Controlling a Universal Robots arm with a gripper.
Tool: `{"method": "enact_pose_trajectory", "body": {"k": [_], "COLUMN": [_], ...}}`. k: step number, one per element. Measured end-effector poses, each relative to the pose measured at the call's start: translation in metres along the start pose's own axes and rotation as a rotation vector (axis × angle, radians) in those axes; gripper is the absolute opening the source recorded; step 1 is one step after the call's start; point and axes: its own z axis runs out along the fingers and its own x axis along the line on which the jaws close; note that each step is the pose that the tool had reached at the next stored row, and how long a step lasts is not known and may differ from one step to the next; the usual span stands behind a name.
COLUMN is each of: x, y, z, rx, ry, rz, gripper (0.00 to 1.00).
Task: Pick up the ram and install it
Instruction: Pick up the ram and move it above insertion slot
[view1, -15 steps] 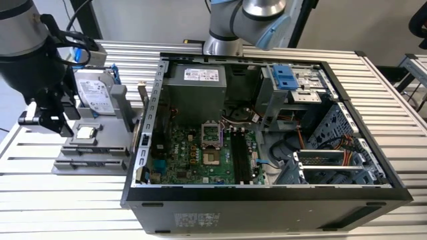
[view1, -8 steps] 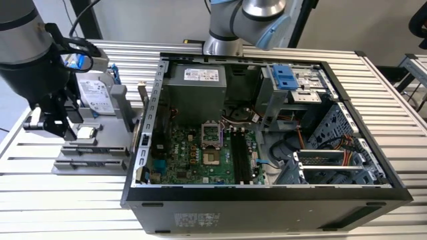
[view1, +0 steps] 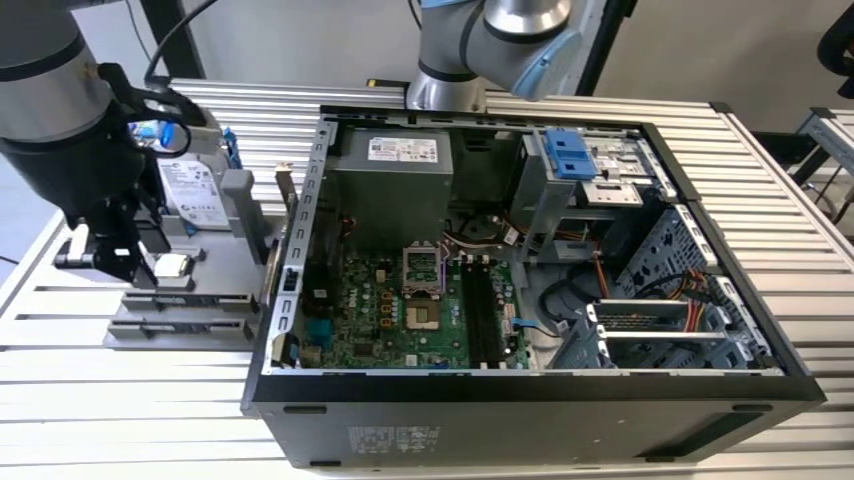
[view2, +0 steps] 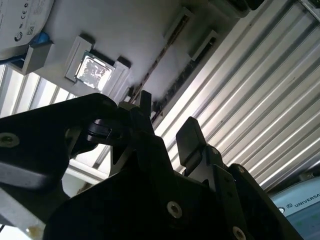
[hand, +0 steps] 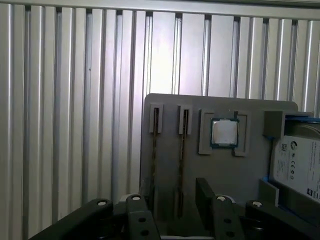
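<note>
Ram (hand: 183, 142): a thin stick standing on edge in a slot of the grey holder (hand: 250, 172), with a second stick just beside it
Gripper (hand: 174, 190): poised over the holder above the sticks, fingers (view2: 190, 135) spread apart and clamping nothing
Also on the holder: a square processor chip (hand: 224, 132) next to the sticks, a hard drive (hand: 299, 165) beyond it
Setting: the holder rests on a slatted metal table (hand: 60, 100); an open computer case (view1: 534, 385) stands to the exterior view's right of the holder
</note>
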Motion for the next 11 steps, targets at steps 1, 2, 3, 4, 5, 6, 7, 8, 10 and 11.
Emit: {"method": "enact_pose_trajectory", "body": {"k": [1,2,3,4,5,6,7,8,10,11], "x": [0.0001,0.0002,0.0003,0.0009,0.0084,0.012,0.0125,0.0127,0.0128,0.0129], "y": [0.0,0.0,0.0,-0.0001,-0.0002,-0.0002,-0.0003,-0.0002,-0.0003,-0.0003], "z": [0.0016,0.0034,0.0051,0.007,0.0199,0.0254,0.0271,0.0285,0.0311,0.0322], "rx": [-0.0001,-0.0001,0.0,0.0,-0.001,-0.0011,-0.0011,-0.0014,-0.0019,-0.0025], "ry": [0.0,0.0,0.0,0.0,0.0,-0.0001,-0.0002,-0.0001,-0.0004,-0.0005], "rz": [0.0,0.0,0.0,0.0,0.001,0.001,0.002,0.004,0.009,0.014], "gripper": [1.0,1.0,1.0,1.0,1.0,1.0,1.0,1.0,1.0,1.0]}}
